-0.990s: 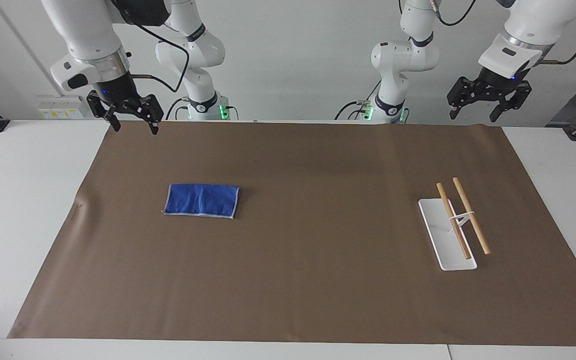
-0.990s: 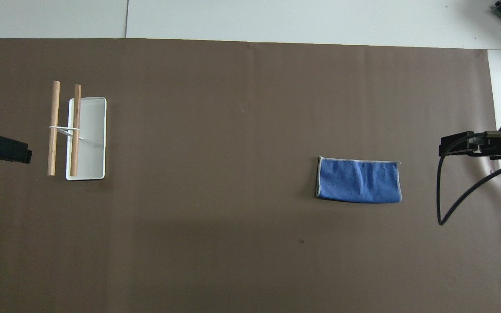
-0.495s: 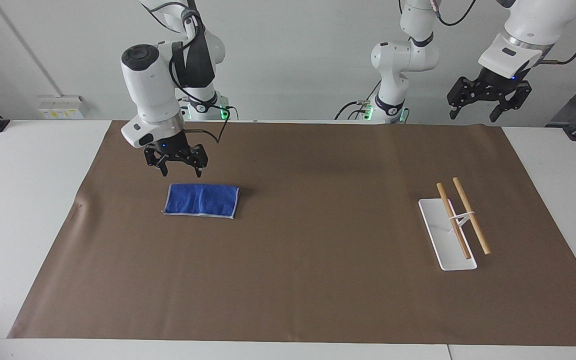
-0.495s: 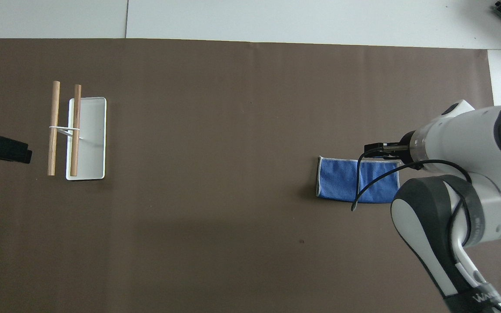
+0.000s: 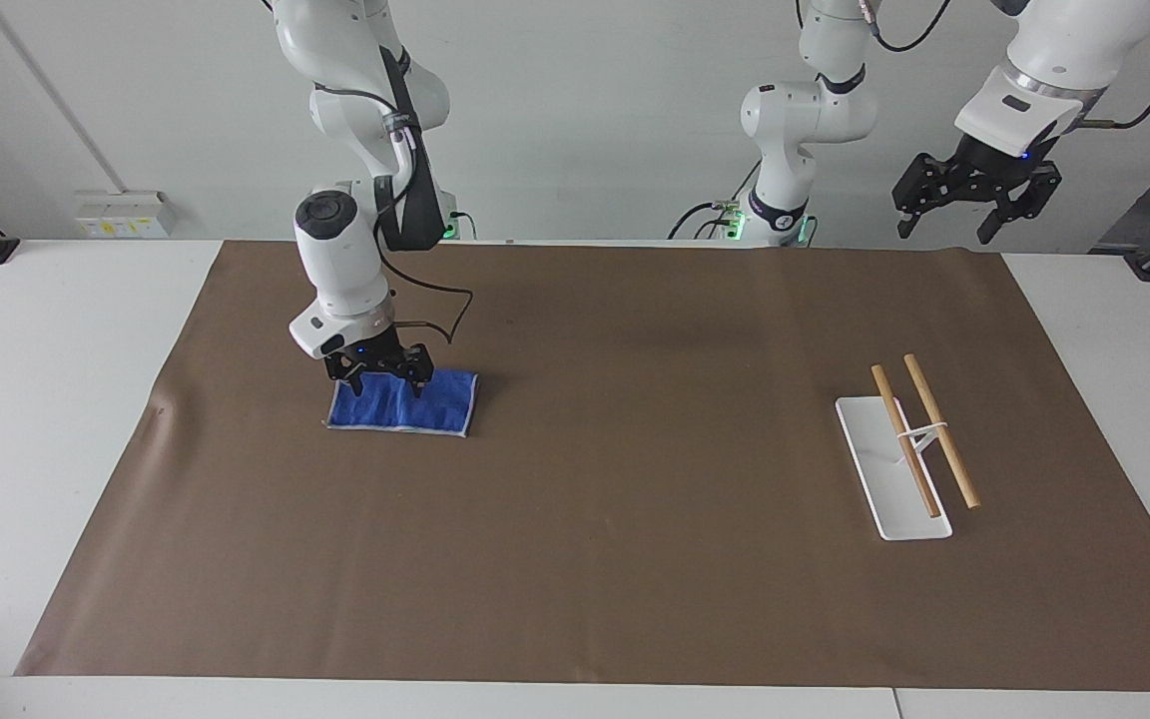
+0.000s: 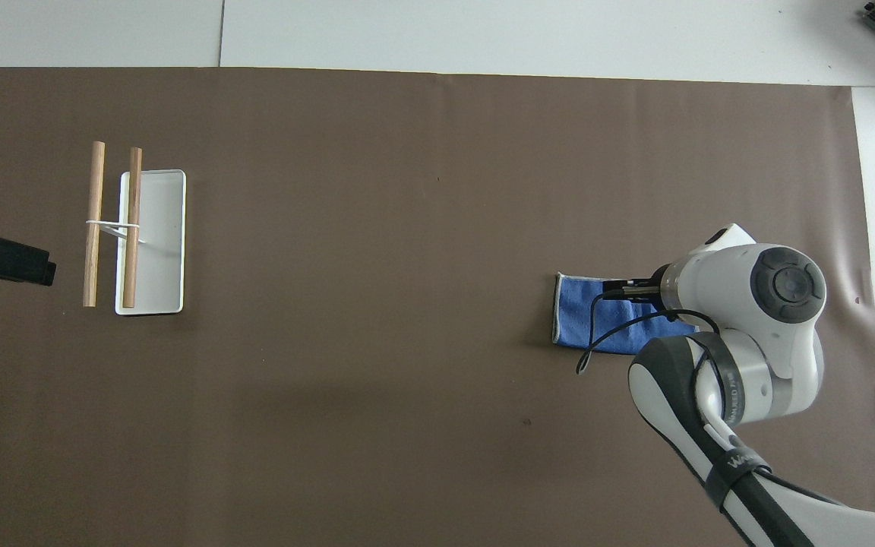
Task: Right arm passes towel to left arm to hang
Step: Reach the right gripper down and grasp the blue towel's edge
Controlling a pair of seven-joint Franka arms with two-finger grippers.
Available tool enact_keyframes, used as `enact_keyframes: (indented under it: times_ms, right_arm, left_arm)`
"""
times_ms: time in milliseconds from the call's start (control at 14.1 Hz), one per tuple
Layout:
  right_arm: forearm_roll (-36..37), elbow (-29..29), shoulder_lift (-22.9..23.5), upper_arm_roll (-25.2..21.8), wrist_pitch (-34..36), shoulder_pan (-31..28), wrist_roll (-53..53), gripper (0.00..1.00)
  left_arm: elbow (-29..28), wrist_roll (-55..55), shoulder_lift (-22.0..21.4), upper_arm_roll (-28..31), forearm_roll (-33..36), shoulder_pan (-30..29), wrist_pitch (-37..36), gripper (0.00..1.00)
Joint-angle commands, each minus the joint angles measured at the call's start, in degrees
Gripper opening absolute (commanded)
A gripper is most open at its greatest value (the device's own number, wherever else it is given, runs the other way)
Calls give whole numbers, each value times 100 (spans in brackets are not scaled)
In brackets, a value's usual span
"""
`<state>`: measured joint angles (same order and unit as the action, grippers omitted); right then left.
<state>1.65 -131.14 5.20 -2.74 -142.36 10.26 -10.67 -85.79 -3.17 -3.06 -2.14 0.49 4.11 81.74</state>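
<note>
The blue towel (image 5: 445,404) lies flat and folded on the brown mat, toward the right arm's end of the table. My right gripper (image 5: 387,387) is open and low over the towel's edge nearer the robots, fingertips down at the cloth; whether they touch it I cannot tell. In the overhead view the right arm's wrist (image 6: 779,285) covers part of the towel (image 6: 578,319). My left gripper (image 5: 969,225) waits open, raised above the mat at the left arm's end; only its tip (image 6: 4,260) shows from overhead.
A white tray with two wooden rods (image 5: 899,469) stands on the mat toward the left arm's end, also seen from overhead (image 6: 150,241). The brown mat (image 5: 635,559) covers most of the white table. The right arm's black cable loops beside the towel.
The right arm has come down onto the towel, staying open. The left arm and the towel have not moved.
</note>
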Motion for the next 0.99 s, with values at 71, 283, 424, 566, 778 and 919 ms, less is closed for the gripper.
enact_keyframes:
  times_ms: [71,283,424,566,778,919]
  right_arm:
    - [-86,-175,209,37,-459,-42,3,100]
    - [-323,-184,376,37,-679,98,-5,100]
    - [-324,-202,403,28,-706,99,12,100]
    - [-324,-228,403,28,-714,90,74,100]
    - [-324,-237,403,28,-714,81,82,87]
    - [-324,-237,403,28,-714,81,74,35]
  left_arm:
    - [-157,-25,-142,21,126,20,44,100]
    - [-157,-25,-142,21,126,20,44,100]
    - [-157,-25,-142,21,126,20,44,100]
    - [-157,-25,-142,21,126,20,44,100]
    - [-157,-25,-142,21,126,20,44,100]
    - [-157,-25,-151,21,126,20,44,100]
